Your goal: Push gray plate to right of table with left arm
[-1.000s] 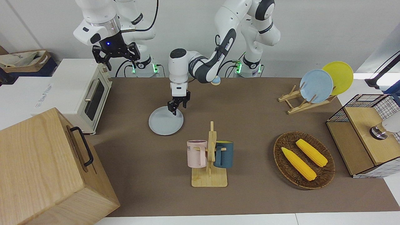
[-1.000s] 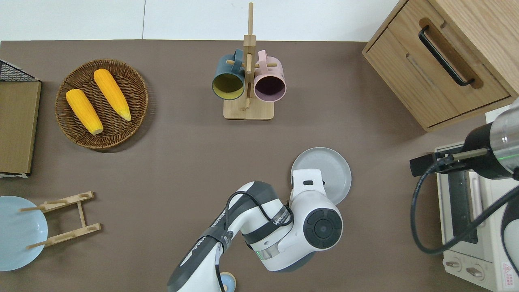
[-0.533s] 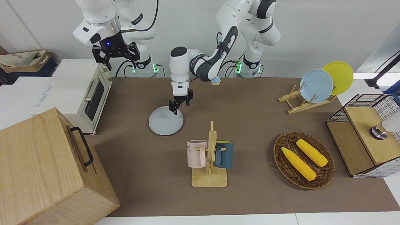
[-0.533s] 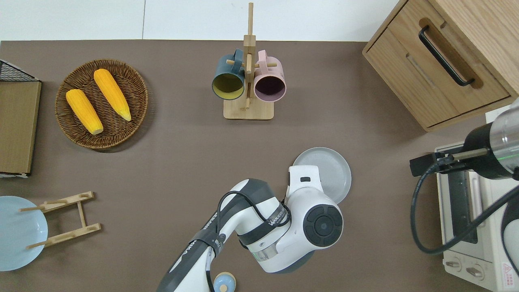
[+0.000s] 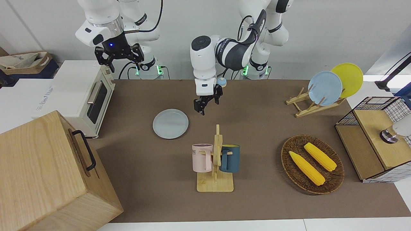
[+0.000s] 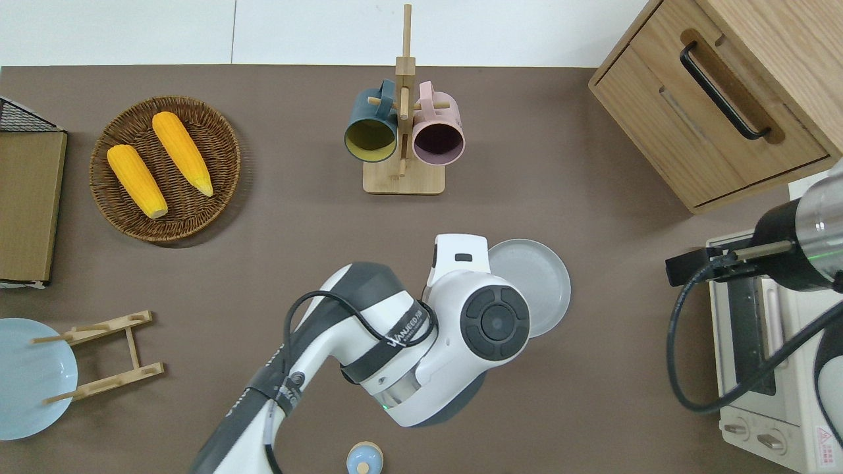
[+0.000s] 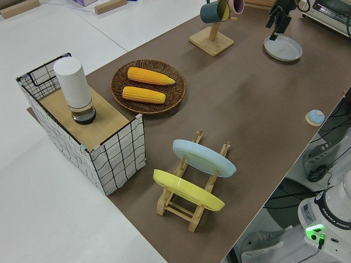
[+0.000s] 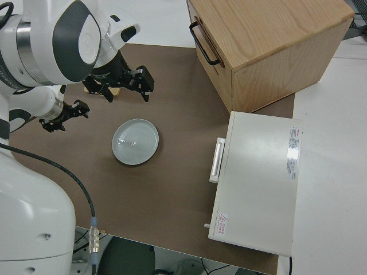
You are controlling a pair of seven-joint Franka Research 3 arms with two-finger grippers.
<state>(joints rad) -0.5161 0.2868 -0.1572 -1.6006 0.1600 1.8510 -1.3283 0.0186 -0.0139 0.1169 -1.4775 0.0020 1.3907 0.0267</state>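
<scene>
The gray plate (image 5: 170, 124) (image 6: 541, 284) (image 8: 135, 141) lies flat on the brown table (image 5: 257, 128), toward the right arm's end and a short way from the toaster oven. My left gripper (image 5: 208, 103) (image 7: 276, 23) hangs open and empty, lifted off the table. It is over bare table just off the plate's rim, on the side toward the left arm's end. In the overhead view the left wrist hides the gripper and covers a slice of the plate's rim. The right gripper (image 5: 119, 57) is open and its arm is parked.
A toaster oven (image 5: 86, 96) and a wooden cabinet (image 5: 48, 173) stand at the right arm's end. A mug rack (image 5: 215, 163) stands farther from the robots than the plate. Toward the left arm's end are a corn basket (image 5: 312, 164), a plate rack (image 5: 316, 102) and a wire crate (image 5: 375, 138).
The left gripper has risen off the gray plate's rim and swung toward the left arm's end of the table. The plate has stayed where it was.
</scene>
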